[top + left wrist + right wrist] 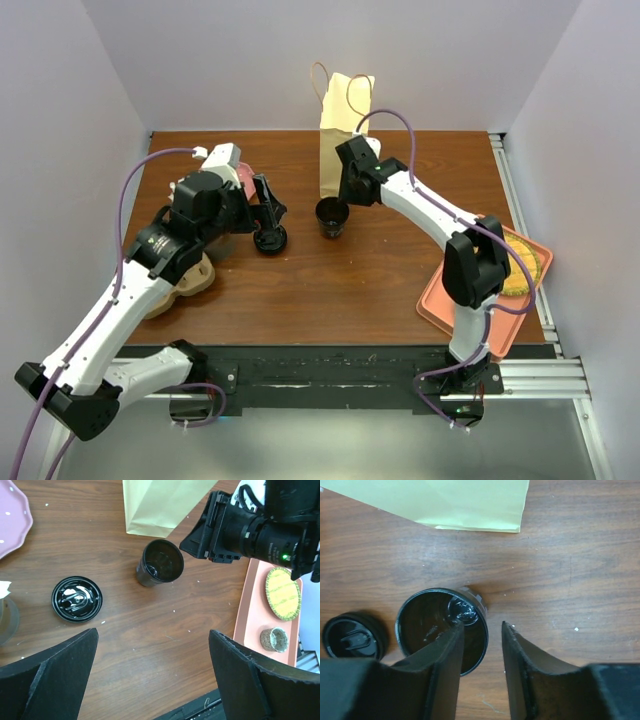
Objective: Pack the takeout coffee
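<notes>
The takeout coffee cup (332, 216) is small and dark and stands open, with no lid on it, in front of the paper bag (343, 130). A loose black lid (270, 240) lies on the table to its left. My right gripper (345, 192) hovers just over the cup (432, 625). Its jaws are slightly apart, one finger (445, 655) over the inside of the rim and the other outside, not clamped. My left gripper (152, 640) is wide open and empty above bare table, near the lid (77, 598) and short of the cup (160, 562).
An orange tray (437, 303) at the right edge holds a yellow-green round item (282, 594) and a small cup (274, 639). A pink plate (10, 515) sits at the back left. A tan molded cup carrier lies under the left arm. A grey cup (6, 620) is at the left.
</notes>
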Controlling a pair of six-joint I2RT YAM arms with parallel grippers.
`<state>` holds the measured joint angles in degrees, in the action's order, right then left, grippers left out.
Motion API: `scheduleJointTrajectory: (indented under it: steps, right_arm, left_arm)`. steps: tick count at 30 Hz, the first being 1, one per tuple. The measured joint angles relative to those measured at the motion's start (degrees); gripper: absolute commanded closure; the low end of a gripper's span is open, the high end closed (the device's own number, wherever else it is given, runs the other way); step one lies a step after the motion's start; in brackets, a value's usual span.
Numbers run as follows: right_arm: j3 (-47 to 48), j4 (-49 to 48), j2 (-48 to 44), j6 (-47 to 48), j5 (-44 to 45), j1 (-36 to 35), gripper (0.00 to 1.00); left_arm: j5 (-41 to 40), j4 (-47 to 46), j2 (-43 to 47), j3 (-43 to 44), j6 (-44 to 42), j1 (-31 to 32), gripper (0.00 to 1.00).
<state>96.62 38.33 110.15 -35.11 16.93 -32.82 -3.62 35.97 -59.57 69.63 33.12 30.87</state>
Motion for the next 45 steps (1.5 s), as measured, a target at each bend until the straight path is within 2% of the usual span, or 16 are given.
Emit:
scheduleJointTrajectory:
  steps: [10,27,36,45]
  right_arm:
    - [0.2,0.2,2.1,0.7,-1.5,0.0,0.74]
    - [4.7,2.4,5.7,1.7,-1.4,0.0,0.74]
    - [4.7,3.5,5.8,2.8,-1.0,0.0,0.98]
    - [1.9,3.5,3.6,2.8,-1.4,0.0,1.00]
  left_arm:
    - [-0.9,0.4,-0.5,0.0,-1.2,0.0,0.03]
    - [-0.9,0.5,-3.5,0.0,-2.0,0.0,0.03]
    - [-1.0,0.5,-4.0,0.0,-2.8,0.0,0.03]
    - [-1.1,-0.2,-4.1,-0.3,-3.0,0.0,0.04]
